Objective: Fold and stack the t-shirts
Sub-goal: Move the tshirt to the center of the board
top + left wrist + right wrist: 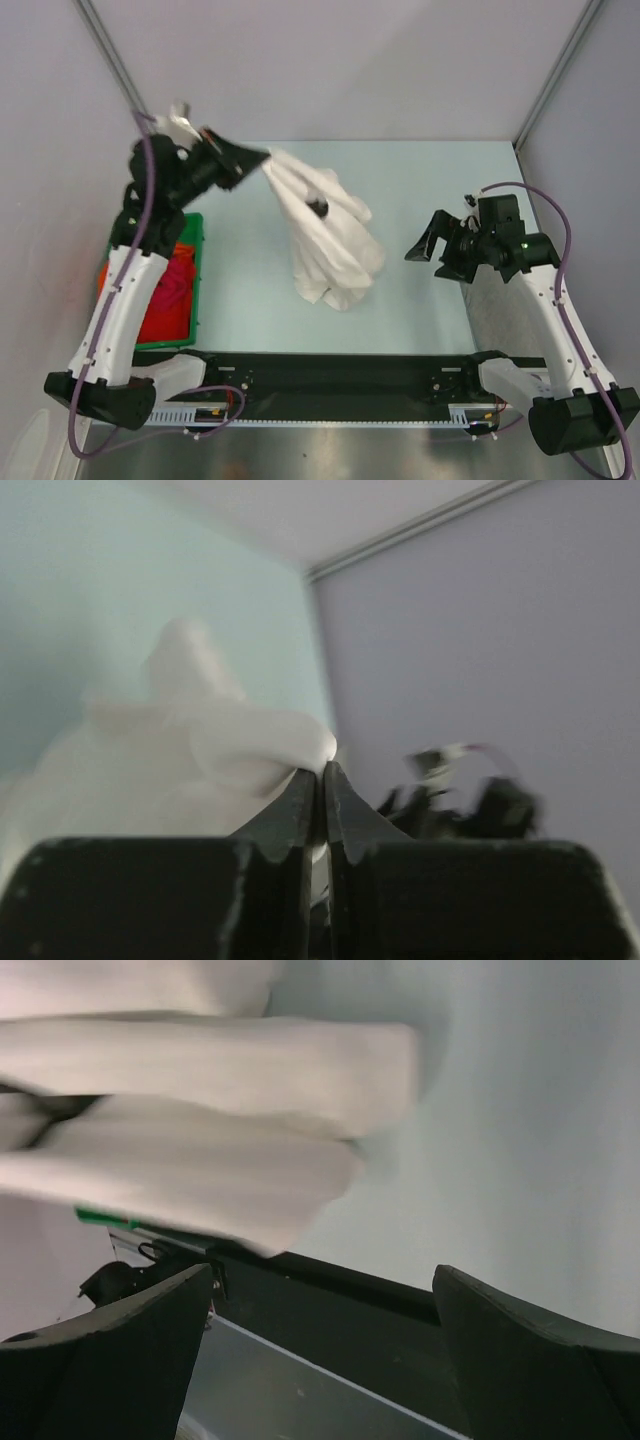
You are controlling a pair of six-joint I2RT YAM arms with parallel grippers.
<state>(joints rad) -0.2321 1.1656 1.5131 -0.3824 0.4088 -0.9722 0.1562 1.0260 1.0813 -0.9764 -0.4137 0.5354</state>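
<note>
T-shirt, white, dangling from left hand pinched closed on it; right hand spread wide, empty.

The left arm hides much of the green bin and its shirts

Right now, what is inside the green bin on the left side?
An orange shirt and a dark red shirt lie crumpled in the green bin. The left arm covers the bin's left part, so anything there is hidden.
</note>
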